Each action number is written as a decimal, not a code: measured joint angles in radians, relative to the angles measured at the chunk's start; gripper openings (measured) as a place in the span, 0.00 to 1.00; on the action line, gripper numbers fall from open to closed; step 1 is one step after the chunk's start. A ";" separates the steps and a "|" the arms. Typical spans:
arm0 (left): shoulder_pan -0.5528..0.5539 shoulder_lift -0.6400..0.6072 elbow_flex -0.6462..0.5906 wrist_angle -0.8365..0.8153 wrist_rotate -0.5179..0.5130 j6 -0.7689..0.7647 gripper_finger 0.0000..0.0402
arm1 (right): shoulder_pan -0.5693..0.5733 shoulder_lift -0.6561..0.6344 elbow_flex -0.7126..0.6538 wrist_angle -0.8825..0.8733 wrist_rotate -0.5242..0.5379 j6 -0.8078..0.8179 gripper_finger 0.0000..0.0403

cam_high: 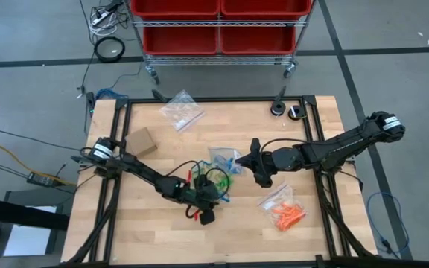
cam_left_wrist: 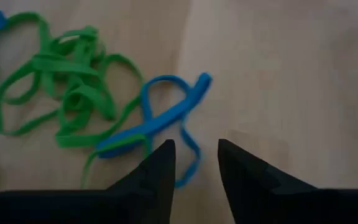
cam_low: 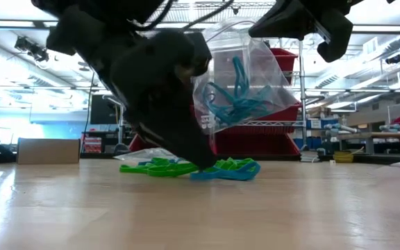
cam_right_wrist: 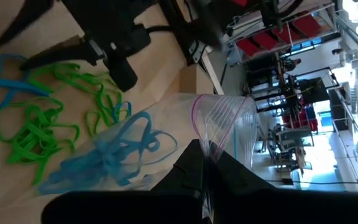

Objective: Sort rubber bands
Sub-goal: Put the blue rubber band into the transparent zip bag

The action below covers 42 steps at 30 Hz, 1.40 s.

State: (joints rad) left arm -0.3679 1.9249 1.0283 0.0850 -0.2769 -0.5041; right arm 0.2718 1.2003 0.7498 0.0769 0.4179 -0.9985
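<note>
1. The rubber bands [cam_left_wrist: 73,93] lie in a loose heap of green and blue loops at the middle of the tabletop [cam_high: 162,231]; one blue band [cam_left_wrist: 166,118] lies at the edge of the heap, just ahead of the left hand.
2. The left hand [cam_left_wrist: 196,163] is low over that blue band, its fingers a narrow gap apart and holding nothing. The step in hand looks like picking a blue band out of the heap.
3. The right hand [cam_right_wrist: 205,163] is pinched shut on the top edge of a clear bag [cam_right_wrist: 222,124] that already holds blue bands [cam_low: 238,97]. It holds the bag up just beyond the heap.
4. Next, the left fingers need to straddle the blue band alone and close, then carry it to the bag's mouth. I cannot tell whether the mouth is open wide enough.
5. The green loops tangled against the blue band stand in the way; they may lift along with it.
6. Farther from the heap: a second bag holding orange bands [cam_high: 285,212] towards the right arm's side, an empty-looking bag [cam_high: 181,110] and a small cardboard box [cam_high: 141,141] on the far side, and a red bin rack [cam_high: 218,30] beyond the tabletop.
</note>
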 joint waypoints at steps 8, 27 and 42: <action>0.005 0.053 0.002 0.046 0.026 0.029 0.29 | 0.000 0.000 0.000 -0.005 -0.001 0.003 0.00; 0.000 0.069 -0.002 0.064 0.055 0.183 0.01 | 0.001 0.000 0.000 0.003 -0.002 0.019 0.00; -0.077 -0.217 0.090 -0.013 -0.029 0.385 0.00 | 0.003 0.000 0.000 0.004 -0.002 0.029 0.00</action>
State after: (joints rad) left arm -0.4452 1.7075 1.1187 0.0724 -0.3056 -0.1196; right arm 0.2745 1.2007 0.7498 0.0811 0.4164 -0.9699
